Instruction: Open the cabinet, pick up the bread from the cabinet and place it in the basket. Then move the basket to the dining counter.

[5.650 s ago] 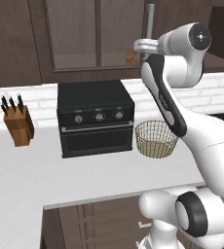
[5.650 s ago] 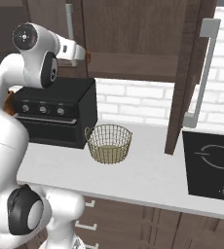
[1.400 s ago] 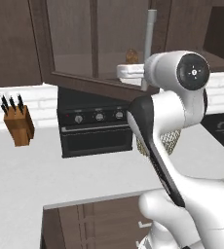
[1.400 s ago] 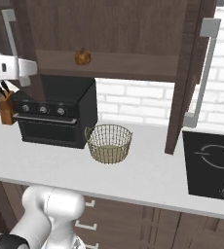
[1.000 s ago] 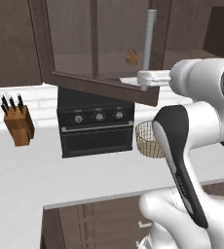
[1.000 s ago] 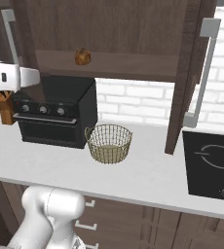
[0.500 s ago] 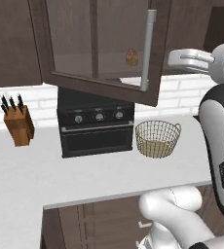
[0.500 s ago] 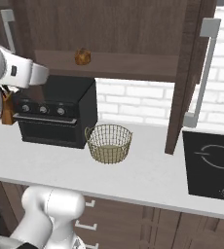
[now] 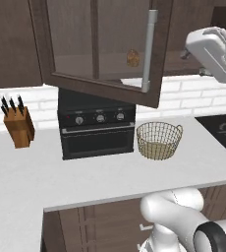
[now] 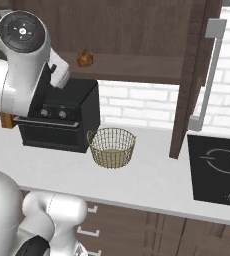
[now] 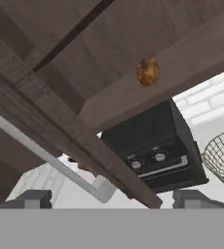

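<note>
**Standing open: the cabinet door, with the bread on the shelf behind it**

Swinging wide over the worktop, the cabinet (image 9: 100, 49) door hangs at an angle above the black oven (image 9: 96, 125), its long silver handle (image 9: 148, 51) on the free edge nearest the basket (image 9: 158, 140). Through the glass I can see the bread (image 9: 132, 57), a small golden-brown lump on the cabinet's shelf, above and a little right of the oven. From the other side the bread (image 10: 85, 58) sits near the front lip of that shelf, uncovered, with brown back wall behind it.

The white worktop (image 9: 41, 172) runs long and pale under everything. The oven stands at its back against white brick. A wooden knife block (image 9: 18, 126) stands to the oven's left, well apart from it. The basket rests just right of the oven, upright, close beside it but not touching. Further right of the basket a black hob (image 10: 217, 170) is set flush into the surface. The front strip of worktop ahead of the oven is bare.

The gripper (image 11: 114, 198) is up at shelf height, right of the door's free edge; its finger tips (image 11: 28, 198) stand far apart, holding nothing, with the door's lower edge and handle crossing between them. The bread (image 11: 147, 72) lies ahead of it, above the oven.
</note>
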Available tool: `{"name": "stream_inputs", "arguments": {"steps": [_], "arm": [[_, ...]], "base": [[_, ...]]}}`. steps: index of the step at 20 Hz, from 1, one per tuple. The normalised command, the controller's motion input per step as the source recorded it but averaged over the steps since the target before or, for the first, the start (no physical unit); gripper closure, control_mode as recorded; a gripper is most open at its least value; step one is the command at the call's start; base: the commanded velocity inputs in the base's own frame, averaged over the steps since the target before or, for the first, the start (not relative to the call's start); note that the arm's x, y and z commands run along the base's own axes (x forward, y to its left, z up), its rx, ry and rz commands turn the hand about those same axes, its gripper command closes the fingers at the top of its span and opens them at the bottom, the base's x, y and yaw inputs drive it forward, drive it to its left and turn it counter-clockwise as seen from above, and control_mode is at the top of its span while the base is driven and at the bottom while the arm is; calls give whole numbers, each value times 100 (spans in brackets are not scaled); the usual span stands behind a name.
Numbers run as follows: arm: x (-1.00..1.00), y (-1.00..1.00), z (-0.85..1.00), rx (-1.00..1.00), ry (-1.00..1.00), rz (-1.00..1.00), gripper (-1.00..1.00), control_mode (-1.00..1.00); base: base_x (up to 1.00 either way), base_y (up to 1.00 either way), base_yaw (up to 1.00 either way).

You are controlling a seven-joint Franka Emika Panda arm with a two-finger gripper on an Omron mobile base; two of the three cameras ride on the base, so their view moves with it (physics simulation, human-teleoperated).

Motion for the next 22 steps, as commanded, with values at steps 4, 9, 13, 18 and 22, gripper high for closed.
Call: {"name": "stream_inputs", "arguments": {"steps": [4, 9, 13, 18, 22], "arm": [[69, -6, -55, 47, 13, 4, -100, -100], [92, -5, -9, 37, 10, 0, -100, -100], [91, -23, 0, 32, 12, 4, -100, -100], [81, 16, 17, 18, 18, 13, -100, -100], [3, 28, 38, 7, 10, 27, -100, -100]], "base": [[0, 0, 0], [0, 0, 0], [0, 0, 0], [0, 0, 0], [0, 0, 0]]}}
